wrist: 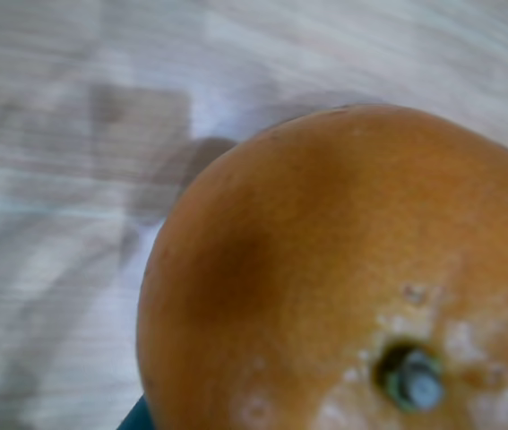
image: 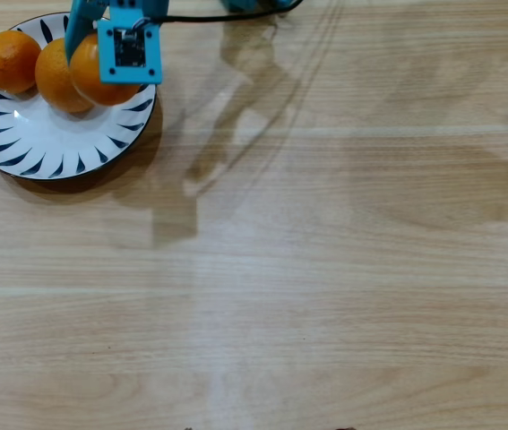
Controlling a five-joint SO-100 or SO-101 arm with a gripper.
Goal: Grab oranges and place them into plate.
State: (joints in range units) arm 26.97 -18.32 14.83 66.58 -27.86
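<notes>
- While our end effector [image: 101, 67] hangs over the plate's right side in the overhead view, we judge it clasped around the third orange [image: 99, 73]; the wrist view is filled by that fruit [wrist: 343, 278], stem dot near the bottom right, with a sliver of teal at the lower edge.
- Two oranges already lie in the plate [image: 21, 148]: one at the far left [image: 8, 61], one beside it [image: 55, 79], touching the held fruit as far as we can tell.
- We see no orange left on the bench [image: 325, 269]; what remains, we judge, is only lowering the held fruit into the plate, letting go and backing off.
</notes>
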